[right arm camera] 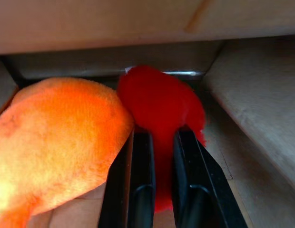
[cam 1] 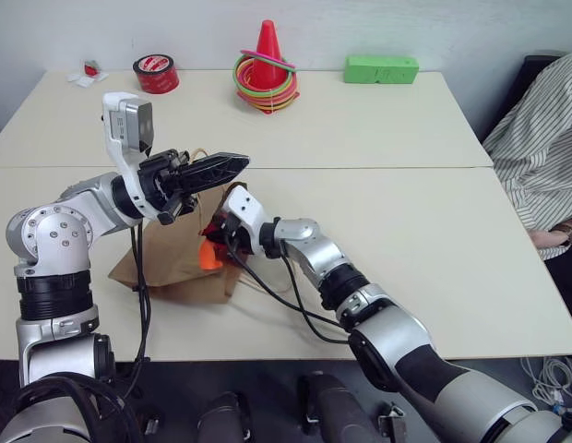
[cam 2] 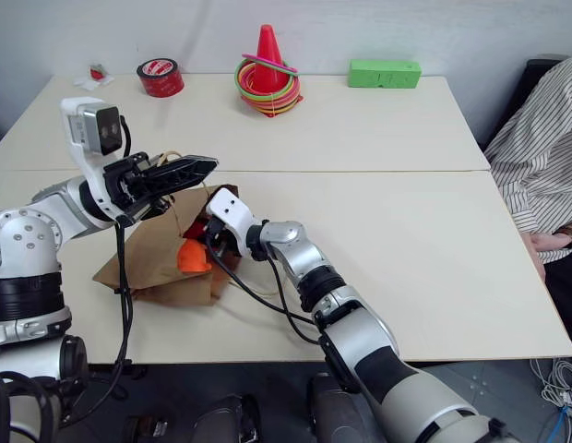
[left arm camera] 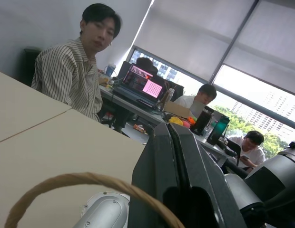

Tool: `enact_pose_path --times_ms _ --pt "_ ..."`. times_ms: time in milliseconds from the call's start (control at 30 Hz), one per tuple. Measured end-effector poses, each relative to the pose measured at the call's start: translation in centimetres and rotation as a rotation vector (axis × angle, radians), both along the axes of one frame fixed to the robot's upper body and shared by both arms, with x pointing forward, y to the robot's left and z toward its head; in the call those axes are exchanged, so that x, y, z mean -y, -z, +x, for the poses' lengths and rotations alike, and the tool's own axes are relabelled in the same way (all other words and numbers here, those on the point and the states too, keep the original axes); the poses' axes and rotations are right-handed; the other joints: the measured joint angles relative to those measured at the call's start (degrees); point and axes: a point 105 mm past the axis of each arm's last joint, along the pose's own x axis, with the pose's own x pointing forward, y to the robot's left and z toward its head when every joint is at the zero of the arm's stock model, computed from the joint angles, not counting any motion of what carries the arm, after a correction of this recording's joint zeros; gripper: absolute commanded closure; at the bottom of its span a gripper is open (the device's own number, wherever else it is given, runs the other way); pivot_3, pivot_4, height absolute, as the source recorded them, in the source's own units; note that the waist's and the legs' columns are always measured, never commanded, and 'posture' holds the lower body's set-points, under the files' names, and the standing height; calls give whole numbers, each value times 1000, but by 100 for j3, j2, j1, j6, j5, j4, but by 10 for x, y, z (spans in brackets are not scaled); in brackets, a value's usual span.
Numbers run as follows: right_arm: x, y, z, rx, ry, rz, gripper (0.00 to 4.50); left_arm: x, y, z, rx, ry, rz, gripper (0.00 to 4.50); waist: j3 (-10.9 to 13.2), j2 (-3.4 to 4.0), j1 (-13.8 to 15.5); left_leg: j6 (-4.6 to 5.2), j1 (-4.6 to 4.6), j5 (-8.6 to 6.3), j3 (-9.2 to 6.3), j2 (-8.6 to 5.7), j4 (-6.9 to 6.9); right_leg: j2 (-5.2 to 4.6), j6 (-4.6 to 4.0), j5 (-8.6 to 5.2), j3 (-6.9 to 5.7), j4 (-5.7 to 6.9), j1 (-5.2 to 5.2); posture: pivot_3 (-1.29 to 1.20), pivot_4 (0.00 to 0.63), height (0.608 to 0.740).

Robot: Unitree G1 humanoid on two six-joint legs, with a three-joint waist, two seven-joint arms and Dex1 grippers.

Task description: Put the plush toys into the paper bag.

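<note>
Right gripper [right arm camera: 156, 142], reaching inside the paper bag [cam 2: 152, 249], has its fingers narrowly parted around the red plush toy [right arm camera: 159, 104], with the orange plush toy [right arm camera: 57, 137] touching alongside, while the shut left gripper [cam 2: 189, 169] lifts the bag's handle [left arm camera: 85, 183] above.

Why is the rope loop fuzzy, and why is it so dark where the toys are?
Left wrist view: the bag handle is very close to the lens, out of focus, while the windows behind glare bright. Right wrist view: the orange toy and red toy lie inside the bag, whose walls shade them.
</note>
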Motion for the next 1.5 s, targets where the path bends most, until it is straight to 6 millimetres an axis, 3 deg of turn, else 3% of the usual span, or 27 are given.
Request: enact_pose_path --times_ms 100,233,300,500,600,700,900,1000,1067,1367,1500 --pt "7 -1 1 -4 -8 -10 1936 -1 1 0 1 -5 0 4500 0 0 -5 0 -2 0 -2 1 0 1 0 0 -2 0 -1 0 150 740" --pt "31 -8 0 -16 -20 -10 498 -7 4 0 -5 -31 5 4500 0 0 8 0 -13 0 -12 1 3 0 0 0 -10 -3 -3 0 150 740" --pt "45 -13 -5 -52 -36 0 43 -11 6 0 -12 -48 10 4500 0 0 20 0 -22 0 -23 1 7 -1 0 0 -17 -4 -5 0 150 740" --pt "82 -29 -32 -169 -160 -30 43 -14 3 0 -2 -77 6 4500 0 0 31 0 -25 0 -32 0 12 -1 0 0 -27 -3 -3 0 150 740" --pt "98 -20 -22 -201 -80 -73 43 -11 3 -3 9 -67 7 4500 0 -1 33 0 -24 0 -32 -2 13 -2 -1 0 -27 -3 -2 0 150 740" --pt "116 4 -6 -271 42 -127 43 -11 5 -4 4 -67 8 4500 0 -2 33 1 -25 0 -29 -5 13 -3 -1 0 -25 -6 -3 0 150 740" --pt "93 4 5 -279 53 -121 43 -10 7 -5 5 -66 10 4500 -1 -3 -32 -9 -15 6 -26 6 14 9 -10 5 -22 3 -1 0 150 740" --pt "88 4 4 -306 30 -149 605 -8 6 -8 20 -61 16 4500 -2 -3 -13 -7 -16 7 -28 5 15 7 -10 5 -24 2 0 0 150 740" --pt "87 5 -3 -368 -13 -152 1215 -8 5 -8 28 -64 16 4500 -2 -3 7 -6 -17 6 -29 6 12 6 -10 5 -25 -3 0 0 150 740" --pt "90 12 -33 -534 -99 -139 4364 -10 11 -7 13 -81 18 4500 -1 -3 29 -5 -28 4 -32 6 10 5 -10 5 -29 -11 -4 0 150 740" --pt "102 -3 -46 -604 -106 -35 4468 -11 9 -7 26 -85 14 4500 -1 -3 78 -4 -32 4 -35 5 7 4 -10 5 -31 -17 -4 0 150 740"
